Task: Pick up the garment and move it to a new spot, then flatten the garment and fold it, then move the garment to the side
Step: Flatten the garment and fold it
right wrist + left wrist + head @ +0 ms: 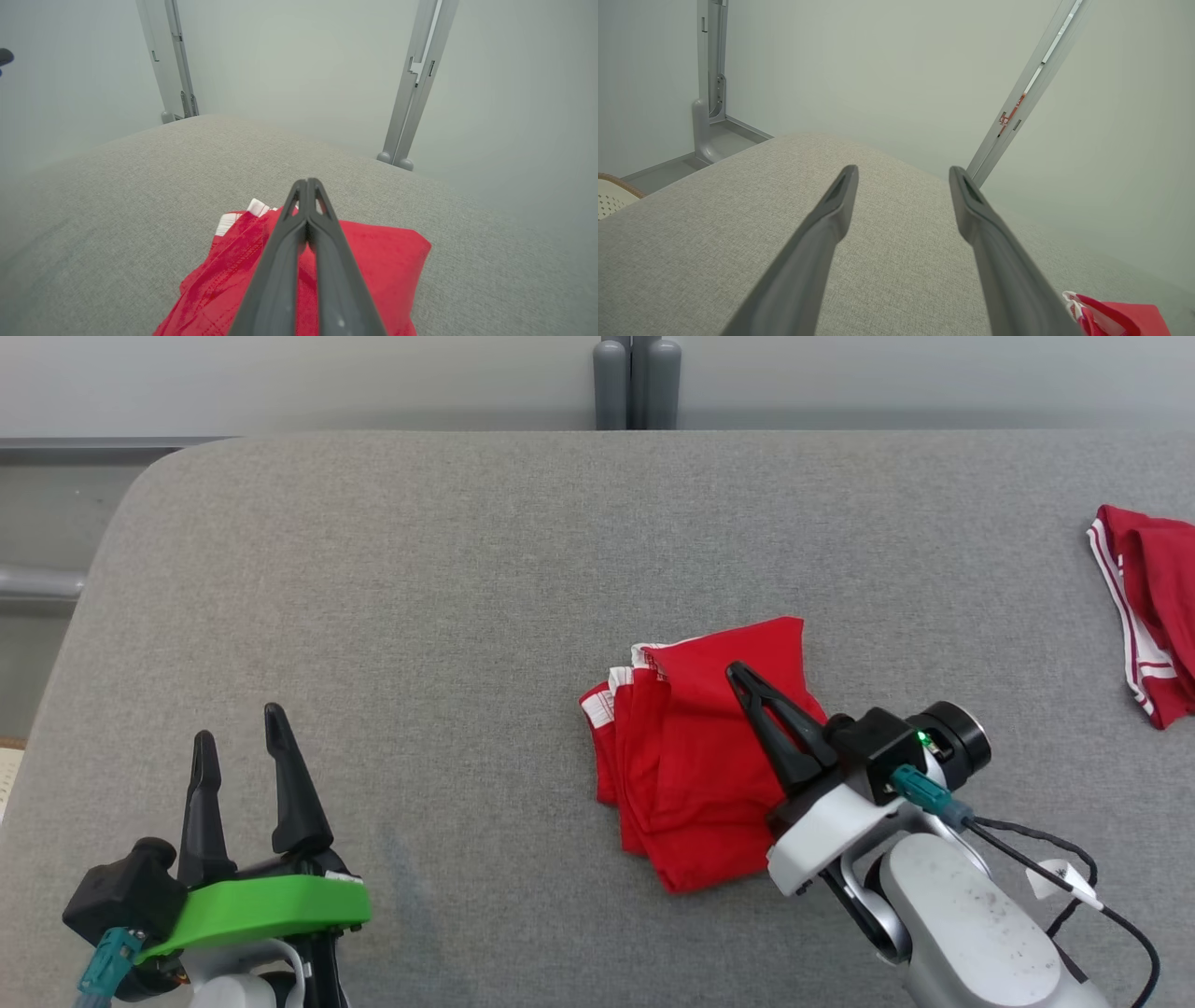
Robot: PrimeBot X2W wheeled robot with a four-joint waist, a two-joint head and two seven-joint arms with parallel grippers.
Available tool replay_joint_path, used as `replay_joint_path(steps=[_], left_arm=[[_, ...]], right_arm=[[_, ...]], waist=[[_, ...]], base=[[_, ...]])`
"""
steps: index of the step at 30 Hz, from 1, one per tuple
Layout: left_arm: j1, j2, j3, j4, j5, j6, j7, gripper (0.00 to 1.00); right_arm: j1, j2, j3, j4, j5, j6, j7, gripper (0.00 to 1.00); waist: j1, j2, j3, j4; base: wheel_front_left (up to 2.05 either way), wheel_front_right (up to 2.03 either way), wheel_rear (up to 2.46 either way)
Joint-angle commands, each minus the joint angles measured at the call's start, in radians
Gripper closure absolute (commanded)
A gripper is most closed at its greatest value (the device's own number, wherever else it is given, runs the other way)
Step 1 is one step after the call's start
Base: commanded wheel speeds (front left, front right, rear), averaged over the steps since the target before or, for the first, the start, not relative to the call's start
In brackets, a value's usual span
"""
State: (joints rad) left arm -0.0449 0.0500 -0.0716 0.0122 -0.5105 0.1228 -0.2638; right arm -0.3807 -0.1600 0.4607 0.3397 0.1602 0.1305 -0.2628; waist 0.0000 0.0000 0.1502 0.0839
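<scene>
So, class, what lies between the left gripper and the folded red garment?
In the head view, the stretch of grey tabletop between the left gripper and the folded red garment is bare.

My right gripper (pixel 734 670) hides the folded red garment's (pixel 695 765) right corner, and I cannot tell whether my tips touch the cloth. A second red garment (pixel 1153 616) runs off the head view's right edge.

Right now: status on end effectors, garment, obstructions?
Left end effector open, off to the left. Right end effector shut, over the folded garment. Second red garment far right, well apart.
</scene>
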Motion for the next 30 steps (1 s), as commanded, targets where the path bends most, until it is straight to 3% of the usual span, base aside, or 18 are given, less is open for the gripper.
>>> replay_joint_path(steps=[1, 2, 3, 17, 30], left_arm=[[0.008, 0.002, 0.002, -0.002, 0.001, -0.005, 0.000, 0.00], [0.009, 0.001, 0.001, -0.002, 0.002, -0.007, 0.000, 0.00], [0.010, 0.002, 0.001, -0.001, 0.002, -0.008, 0.000, 0.00], [0.049, 0.002, 0.001, 0.033, 0.073, -0.041, 0.000, 0.00], [0.150, 0.002, -0.006, 0.037, 0.121, -0.038, 0.000, 0.00]], right_arm=[[0.026, 0.010, -0.027, -0.021, -0.015, 0.000, -0.002, 0.60], [0.036, 0.014, -0.046, -0.033, -0.021, 0.000, -0.002, 0.51], [0.051, 0.020, -0.069, -0.043, -0.027, 0.000, -0.002, 0.00], [0.222, 0.091, -0.342, -0.150, -0.064, 0.000, -0.002, 0.00], [0.307, 0.109, -0.412, -0.154, -0.036, 0.000, -0.002, 0.00]], waist=[[0.0000, 0.0000, -0.003, -0.006], [0.0000, 0.0000, -0.004, -0.009], [0.0000, 0.0000, -0.006, -0.012], [0.0000, 0.0000, -0.069, -0.066], [0.0000, 0.0000, -0.139, -0.115]], base=[[0.00, 0.00, 0.00], [0.00, 0.00, 0.00], [0.00, 0.00, 0.00], [0.00, 0.00, 0.00], [0.00, 0.00, 0.00]])
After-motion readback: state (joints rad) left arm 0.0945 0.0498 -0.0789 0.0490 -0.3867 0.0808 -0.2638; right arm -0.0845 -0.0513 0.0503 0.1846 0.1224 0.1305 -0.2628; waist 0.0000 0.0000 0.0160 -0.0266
